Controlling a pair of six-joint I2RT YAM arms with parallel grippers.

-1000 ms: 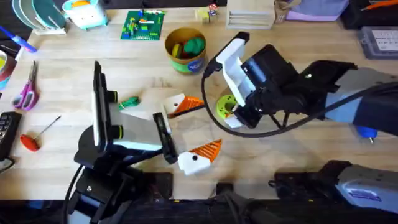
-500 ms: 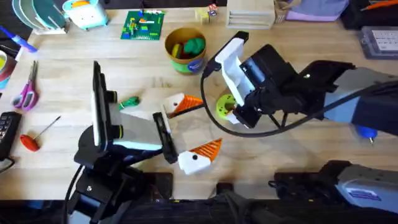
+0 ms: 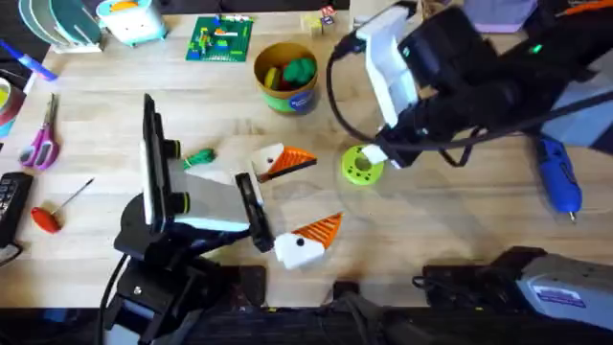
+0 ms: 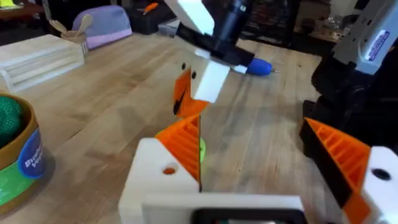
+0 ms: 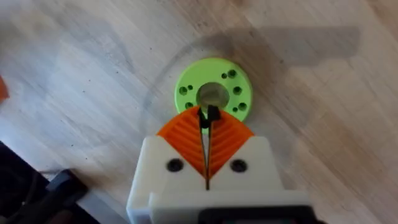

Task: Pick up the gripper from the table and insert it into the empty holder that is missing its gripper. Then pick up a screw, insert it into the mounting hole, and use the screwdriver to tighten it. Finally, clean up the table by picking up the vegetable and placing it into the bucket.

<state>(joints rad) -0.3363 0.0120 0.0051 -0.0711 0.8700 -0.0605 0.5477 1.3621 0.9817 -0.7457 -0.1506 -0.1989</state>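
The right gripper (image 5: 207,127) is clenched on a small black screw (image 5: 207,116), which stands up between the orange pad tips directly over the lime-green disc (image 5: 213,94) and its ring of small holes. In the overhead view the right arm enters from the right edge and reaches toward the upper centre of the frame, its wrist raised above the table, with the right gripper (image 3: 383,156) just beside the lime-green disc (image 3: 362,165). The screwdriver (image 3: 556,175) lies flat at the right of the frame, its long axis running top to bottom and its metal bit pointing toward the lower edge. The left gripper (image 3: 299,206) is released, jaws well apart: one white block with an orange tip (image 3: 281,161) sits at centre frame, the other (image 3: 308,240) lower down, both tips pointing right. The left arm lies low over the table at the lower left, its forearm extending rightward. The vegetable (image 3: 199,158) rests on the table left of centre, beside the left arm, its stringy length roughly horizontal. The bucket (image 3: 285,77) stands upright at upper centre, holding a rounded green toy (image 3: 299,70). A red-handled screwdriver (image 3: 57,209) lies diagonally at the left edge, below a pair of scissors (image 3: 42,137).
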